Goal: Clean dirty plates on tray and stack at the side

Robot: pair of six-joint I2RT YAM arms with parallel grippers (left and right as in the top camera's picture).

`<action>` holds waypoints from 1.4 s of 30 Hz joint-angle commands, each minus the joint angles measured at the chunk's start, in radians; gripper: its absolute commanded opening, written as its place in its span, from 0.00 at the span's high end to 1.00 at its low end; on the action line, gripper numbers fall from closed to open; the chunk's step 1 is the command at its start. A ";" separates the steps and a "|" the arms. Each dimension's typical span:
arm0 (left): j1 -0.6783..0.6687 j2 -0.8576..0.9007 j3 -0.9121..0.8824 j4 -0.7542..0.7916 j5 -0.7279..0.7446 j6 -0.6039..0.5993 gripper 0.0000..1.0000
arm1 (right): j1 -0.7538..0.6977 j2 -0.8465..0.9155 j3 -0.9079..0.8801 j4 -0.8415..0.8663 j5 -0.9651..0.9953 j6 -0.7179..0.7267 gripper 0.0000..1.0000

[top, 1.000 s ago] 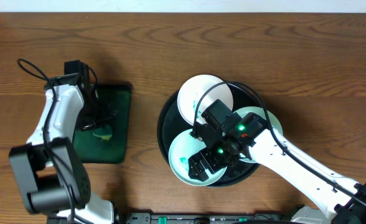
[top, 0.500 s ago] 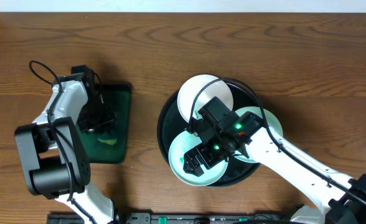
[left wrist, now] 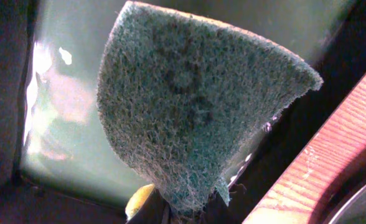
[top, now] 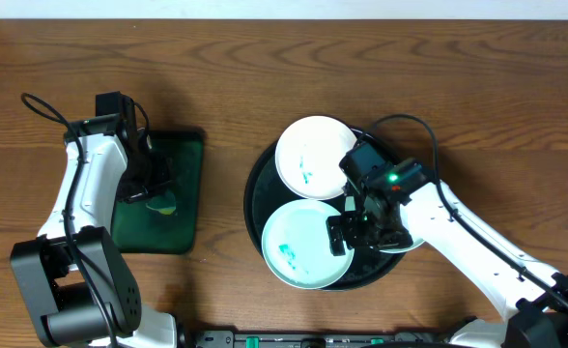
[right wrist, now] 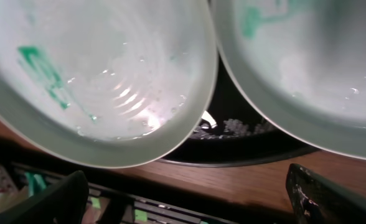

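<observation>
Left fingers (left wrist: 211,214) pinch a teal pad (left wrist: 195,106) over the green tray (top: 187,164); right fingers (right wrist: 46,202), wide apart, hover above two smeared plates (top: 301,244), seemingly touching neither.

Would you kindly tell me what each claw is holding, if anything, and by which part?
The left claw pinches the green scouring pad by its narrow lower tip; the right claw is open, holding nothing.

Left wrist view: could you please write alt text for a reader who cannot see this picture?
A teal-green scouring sponge fills most of the frame, pinched at its lower tip by the left gripper. Behind it lies the glossy dark-green tray, with the wooden table at the right.
</observation>
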 commanded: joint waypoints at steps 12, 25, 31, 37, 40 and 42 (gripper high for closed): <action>0.002 -0.005 0.019 -0.003 0.002 -0.005 0.93 | 0.024 0.003 -0.264 0.395 -0.061 0.049 0.01; 0.002 -0.005 0.019 0.002 0.003 -0.005 0.93 | 0.040 0.003 -0.302 0.510 -0.069 0.061 0.06; 0.002 -0.005 0.019 0.004 0.002 -0.005 0.93 | 0.040 0.003 -0.278 0.497 -0.060 0.056 0.02; 0.002 -0.005 0.019 0.004 0.002 -0.005 0.93 | 0.041 0.003 -0.202 0.376 0.071 0.048 0.02; 0.002 -0.005 0.019 0.004 0.003 -0.005 0.93 | 0.040 0.003 -0.144 0.297 0.140 0.035 0.02; 0.002 -0.005 0.019 0.004 0.003 -0.005 0.93 | 0.041 0.003 -0.103 0.257 0.166 0.021 0.02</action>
